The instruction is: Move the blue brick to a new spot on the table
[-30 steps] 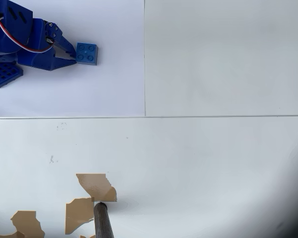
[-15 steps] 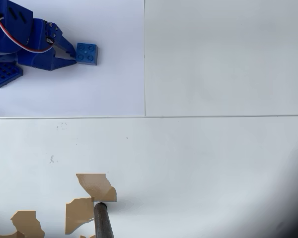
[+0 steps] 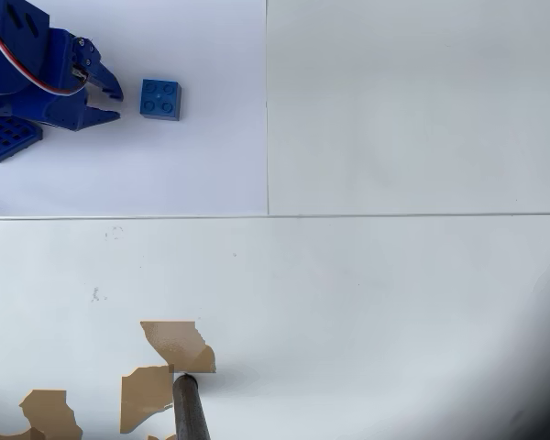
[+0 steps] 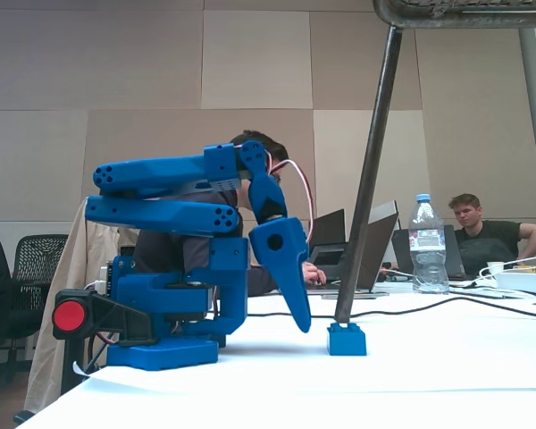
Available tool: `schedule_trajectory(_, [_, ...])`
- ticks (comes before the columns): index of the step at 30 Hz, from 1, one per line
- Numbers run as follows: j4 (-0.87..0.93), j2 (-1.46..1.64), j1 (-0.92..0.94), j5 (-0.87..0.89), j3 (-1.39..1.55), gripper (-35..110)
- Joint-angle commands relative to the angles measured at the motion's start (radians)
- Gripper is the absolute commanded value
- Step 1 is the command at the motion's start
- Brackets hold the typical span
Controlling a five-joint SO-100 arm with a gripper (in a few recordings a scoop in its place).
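Overhead, gripper (image 3: 110,103) parted beside blue brick (image 3: 160,99)

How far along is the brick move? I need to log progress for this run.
Not done yet, it seems: the blue brick sits flat on the table, free of the tool. In hand: a second ago the tool's tips were at the brick's left edge in the overhead view; now the tool is open and pulled back left, with a clear gap. Left: gripping the brick and moving it to a new spot. Whether this spot is new, these pictures cannot say.
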Motion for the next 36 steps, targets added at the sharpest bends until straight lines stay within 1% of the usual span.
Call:
schedule_trajectory(1, [-0.025,-0.018,0.034,-0.044,-0.089,19])
schedule_trajectory(4, [-0.041,-0.078,0.078,-0.106,-0.121,26])
schedule_trajectory(8, [-0.115,-0.199,0.107,-0.132,-0.176,34])
schedule_trajectory(13, [-0.190,-0.371,0.084,-0.129,-0.255,36])
schedule_trajectory(18, [-0.290,-0.485,0.071,-0.140,-0.259,36])
schedule_trajectory(25, [-0.428,-0.657,0.063,-0.126,-0.267,30])
schedule_trajectory(31, [-0.518,-0.775,0.037,-0.078,-0.265,23])
schedule_trajectory(36, [-0.581,-0.825,0.026,-0.046,-0.250,8])
